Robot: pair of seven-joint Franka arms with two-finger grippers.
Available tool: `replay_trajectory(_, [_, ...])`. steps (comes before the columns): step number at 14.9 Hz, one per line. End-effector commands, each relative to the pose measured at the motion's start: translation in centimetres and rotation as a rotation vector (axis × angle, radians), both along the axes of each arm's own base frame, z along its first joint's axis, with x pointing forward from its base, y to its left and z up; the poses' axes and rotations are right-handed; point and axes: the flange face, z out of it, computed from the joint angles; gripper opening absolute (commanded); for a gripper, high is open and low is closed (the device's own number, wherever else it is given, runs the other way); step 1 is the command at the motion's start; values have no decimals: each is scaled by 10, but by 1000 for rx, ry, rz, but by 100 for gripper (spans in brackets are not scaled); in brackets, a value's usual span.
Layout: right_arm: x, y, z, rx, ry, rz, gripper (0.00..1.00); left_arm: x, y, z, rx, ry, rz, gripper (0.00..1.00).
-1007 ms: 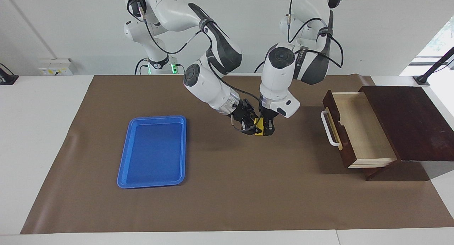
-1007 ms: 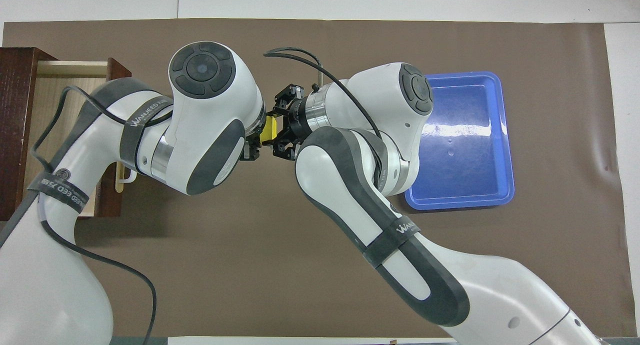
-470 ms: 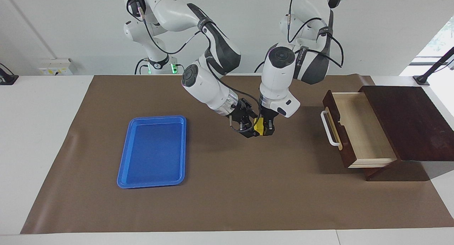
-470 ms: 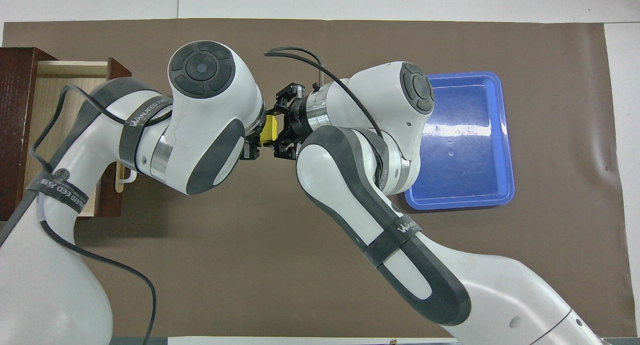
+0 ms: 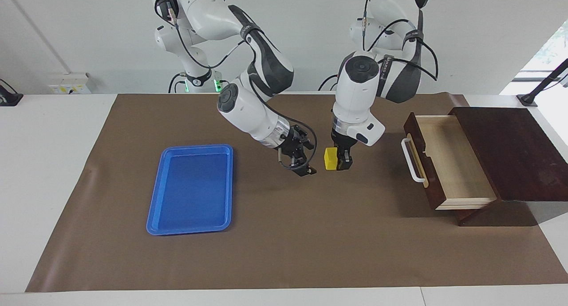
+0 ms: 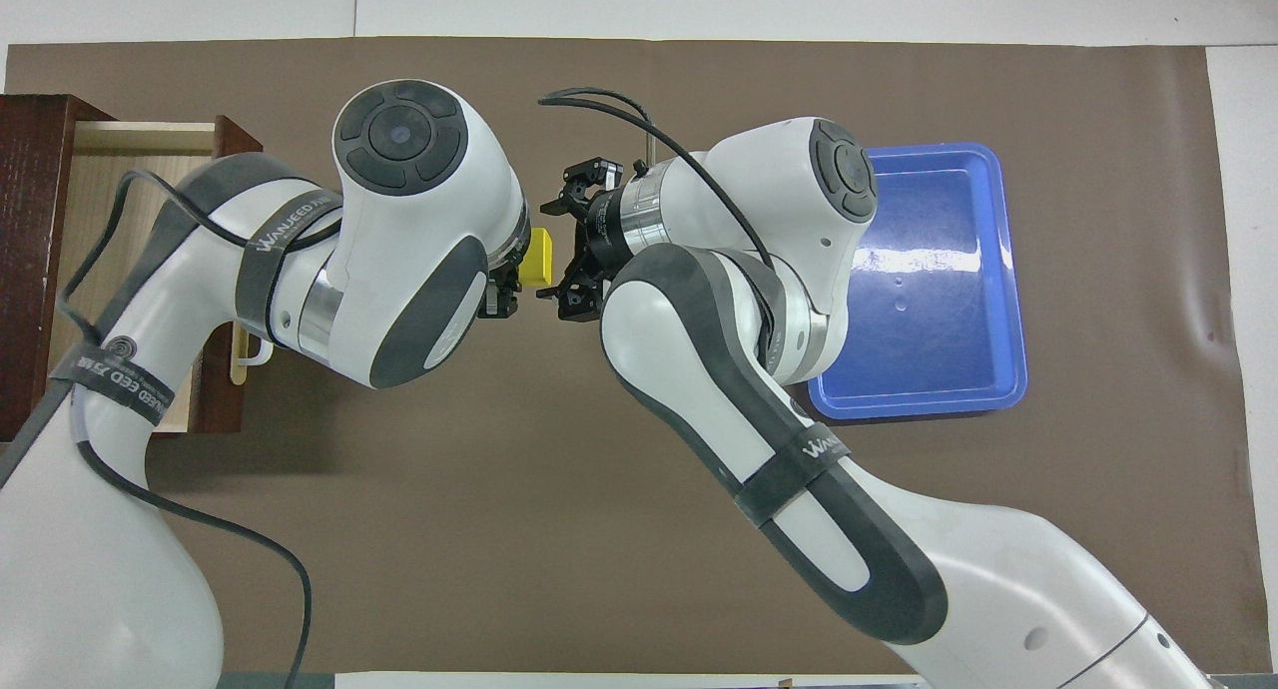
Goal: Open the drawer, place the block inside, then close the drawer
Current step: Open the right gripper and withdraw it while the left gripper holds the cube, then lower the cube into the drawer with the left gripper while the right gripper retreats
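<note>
The block, a small yellow cube, is held above the brown mat by my left gripper, which is shut on it. It also shows in the overhead view, beside the left wrist. My right gripper is open and empty just beside the block, on the blue tray's side, with a small gap between them; its spread jaws show in the overhead view. The drawer of the dark brown box stands pulled out at the left arm's end of the table. Its white handle faces the grippers and its pale wood interior is bare.
A flat blue tray lies on the mat toward the right arm's end of the table. The dark box top rises above the drawer. The brown mat covers most of the table.
My right gripper has let go of the block and drawn back toward the tray. My left gripper keeps the block and has shifted slightly toward the drawer.
</note>
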Motion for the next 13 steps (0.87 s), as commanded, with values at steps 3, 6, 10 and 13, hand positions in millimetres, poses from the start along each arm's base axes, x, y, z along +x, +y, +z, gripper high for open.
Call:
replay_trajectory(3, [6, -91, 41, -44, -90, 141, 98, 8, 33, 13, 42, 30, -10, 0])
replay_trajectory(6, [2, -149, 59, -134, -148, 310, 100, 23, 92, 51, 29, 10, -22, 0])
replay_trajectory(10, [-14, -224, 87, -278, -218, 601, 100, 47, 207, 67, 26, -10, 85, 0])
replay_trajectory(13, [-31, -279, 108, -345, -269, 834, 100, 53, 274, 60, 30, -3, 61, 0])
